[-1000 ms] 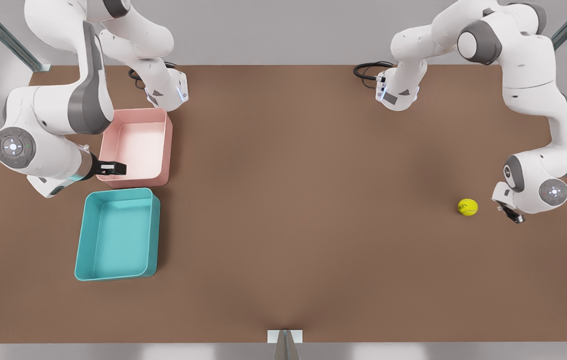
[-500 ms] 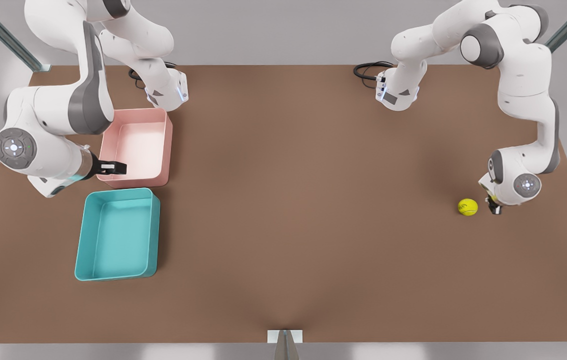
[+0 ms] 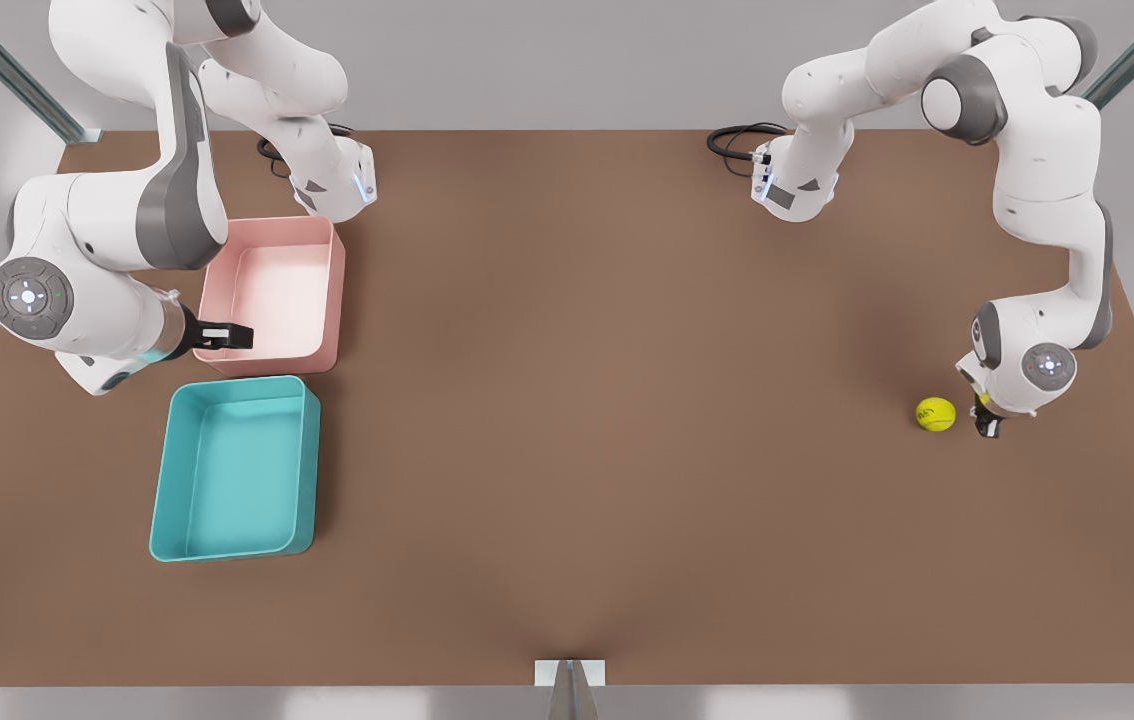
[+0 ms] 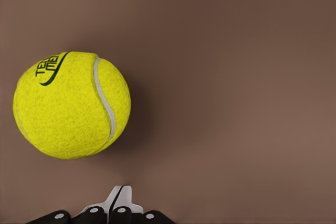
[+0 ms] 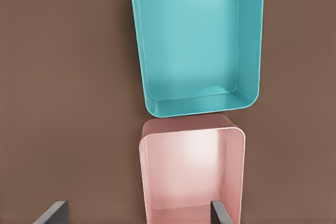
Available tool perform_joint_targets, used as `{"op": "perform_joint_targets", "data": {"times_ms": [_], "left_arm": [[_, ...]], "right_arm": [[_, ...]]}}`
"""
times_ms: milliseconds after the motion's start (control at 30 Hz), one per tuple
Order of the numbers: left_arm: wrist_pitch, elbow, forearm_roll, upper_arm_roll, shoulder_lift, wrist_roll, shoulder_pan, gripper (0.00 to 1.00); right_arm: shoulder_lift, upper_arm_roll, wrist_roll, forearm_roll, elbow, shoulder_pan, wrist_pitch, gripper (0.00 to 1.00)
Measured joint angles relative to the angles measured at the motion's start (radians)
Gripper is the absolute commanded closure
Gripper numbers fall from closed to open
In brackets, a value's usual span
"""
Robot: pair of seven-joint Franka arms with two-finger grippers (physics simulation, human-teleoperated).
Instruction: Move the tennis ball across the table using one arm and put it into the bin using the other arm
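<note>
The small yellow-green felt tennis ball (image 3: 936, 414) lies on the plain matte brown rectangular table (image 3: 607, 400), far across from the teal rectangular plastic bin (image 3: 234, 470), towards the front view's right. The left gripper (image 3: 987, 427) is down at table level just beside the ball, on the side away from the bin, with a small gap between them. In the left wrist view the ball (image 4: 72, 104) sits off to one side of the fingertips (image 4: 122, 200), not between them; the two tips are pressed close together, with nothing in their grasp.

The right gripper (image 3: 227, 336) waits near the bin, hovering at the rim of the pink rectangular plastic tray (image 3: 277, 295) that stands just beside the bin on its far side. Its wrist view looks down on the bin (image 5: 247, 40) and the pink tray (image 5: 191, 174), whose short ends nearly touch, and its fingers (image 5: 52, 213) are spread wide and hold nothing.
</note>
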Motion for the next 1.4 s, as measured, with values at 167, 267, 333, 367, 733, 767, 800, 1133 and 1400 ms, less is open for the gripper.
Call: {"op": "perform_joint_targets", "data": {"times_ms": [167,267,333,367,733,767,800,1133,1400], "left_arm": [[-0.007,-0.002,-0.032,-0.001,0.0,0.004,-0.015,0.79],[-0.031,-0.003,-0.079,-0.001,-0.004,-0.006,-0.069,0.79],[-0.057,-0.003,-0.119,-0.006,-0.024,-0.034,-0.16,0.79],[-0.08,-0.002,-0.146,-0.036,-0.055,-0.066,-0.232,0.79],[-0.412,0.22,-0.552,-0.22,-0.256,-0.793,-0.328,0.79],[-0.436,0.223,-0.568,-0.218,-0.257,-0.858,-0.321,0.79],[-0.459,0.225,-0.574,-0.21,-0.258,-0.918,-0.314,0.79],[-1.05,0.756,-0.371,-0.344,-0.233,-1.391,-0.318,0.0],[-1.232,0.829,-0.355,-0.346,-0.227,-1.754,-0.297,0.0]], "right_arm": [[0.0,0.0,0.001,0.0,0.0,0.0,0.0,0.0],[0.001,0.0,0.001,0.0,0.0,0.0,0.0,0.0],[0.004,0.001,0.001,0.0,0.0,0.001,0.0,0.0],[0.004,0.001,0.002,0.0,0.0,0.001,0.0,0.0],[0.008,0.002,0.003,0.0,0.0,0.001,0.0,0.0],[0.008,0.002,0.003,0.0,0.0,0.001,0.0,0.0],[0.008,0.002,0.003,0.0,0.0,0.001,0.0,0.0],[0.018,0.005,0.003,0.001,0.001,0.003,0.0,0.0],[0.296,0.012,0.043,0.033,0.127,0.26,0.121,0.0]]}}
